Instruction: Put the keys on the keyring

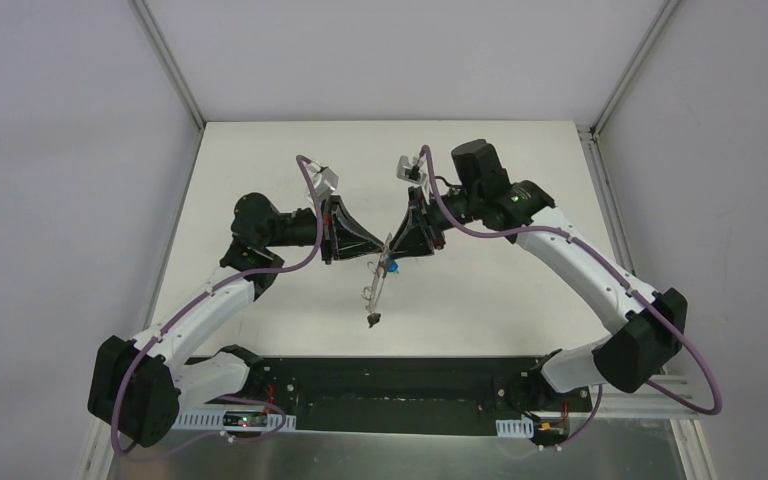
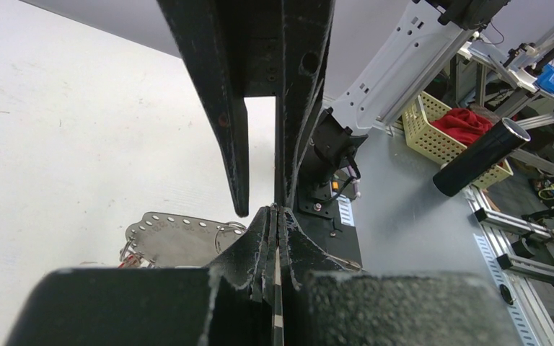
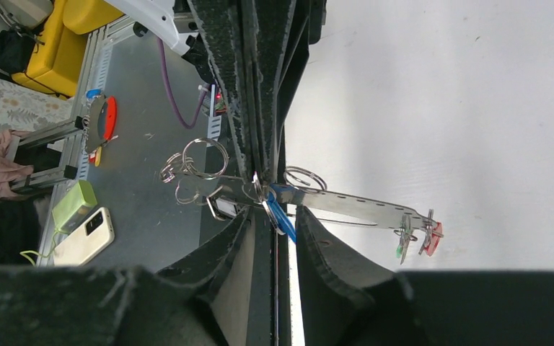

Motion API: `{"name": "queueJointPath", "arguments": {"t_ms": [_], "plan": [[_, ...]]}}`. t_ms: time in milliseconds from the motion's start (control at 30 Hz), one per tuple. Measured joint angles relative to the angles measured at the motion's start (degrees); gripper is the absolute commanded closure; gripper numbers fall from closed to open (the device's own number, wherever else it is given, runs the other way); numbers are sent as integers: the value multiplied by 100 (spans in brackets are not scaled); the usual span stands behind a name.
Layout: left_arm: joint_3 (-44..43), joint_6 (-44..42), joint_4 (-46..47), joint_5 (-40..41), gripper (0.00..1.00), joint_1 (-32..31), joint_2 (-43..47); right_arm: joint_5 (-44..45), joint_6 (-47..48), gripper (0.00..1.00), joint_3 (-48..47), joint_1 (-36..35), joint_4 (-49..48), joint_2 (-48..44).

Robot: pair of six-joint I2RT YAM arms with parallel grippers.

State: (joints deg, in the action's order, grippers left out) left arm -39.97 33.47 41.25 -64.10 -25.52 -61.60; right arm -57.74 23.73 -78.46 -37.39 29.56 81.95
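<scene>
**Mid-air hand-over at the keyring.** The keyring (image 3: 353,205) hangs above the surface (image 1: 260,180). Your left claw (image 2: 275,216) pinches it near its upper end, jaws pressed fully together on the thin metal. The blue key (image 3: 286,225) sits against the keyring right at that pinch. A red tag (image 3: 435,232) and a green tag (image 3: 401,249) dangle from the keyring's lower end, and a cluster of small split rings (image 3: 203,155) hangs just beside its upper end. Your right claw (image 3: 275,215) faces the keyring from the opposite side with its jaws partway apart. The blue key lies in that gap, and nothing can be seen clamped there.

The step in hand looks like getting the blue key onto the keyring, either done or nearly so. Whether its loop actually passes round the keyring's metal cannot be told from these views. For the next move, you would want to close the right claw again at the keyring, with the left grip held firm. Then check that the key hangs from the keyring before you go for another.
</scene>
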Motion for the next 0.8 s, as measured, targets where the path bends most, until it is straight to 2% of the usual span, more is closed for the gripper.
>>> {"name": "queueJointPath", "arguments": {"t_ms": [800], "plan": [[0, 7, -173, 31, 100, 0, -4, -151, -251, 72, 0, 42, -210, -42]]}}
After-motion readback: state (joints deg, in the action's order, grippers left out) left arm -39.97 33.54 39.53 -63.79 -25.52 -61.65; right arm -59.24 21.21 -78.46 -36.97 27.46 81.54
